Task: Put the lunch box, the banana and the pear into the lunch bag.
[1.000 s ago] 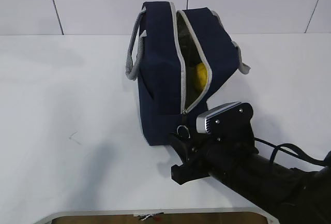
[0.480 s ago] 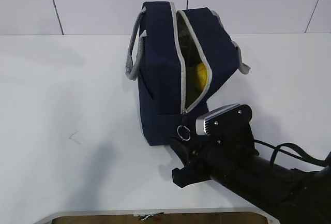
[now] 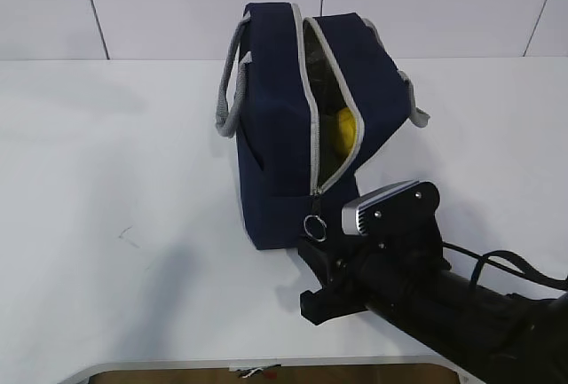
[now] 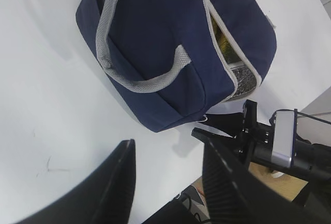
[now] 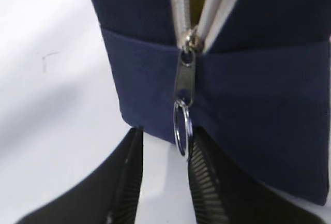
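Right fingers (image 5: pixel 163 182) now slightly lower, parted around ring pull (image 5: pixel 182 128); lunch bag (image 3: pixel 293 118) contents mostly hidden.

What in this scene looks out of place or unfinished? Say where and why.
The lunch bag gapes open along its grey zipper, something yellow showing inside. The ring pull hangs between the right gripper fingers, seemingly ungripped.

Matt navy cloth lunch bag (image 3: pixel 275 127)
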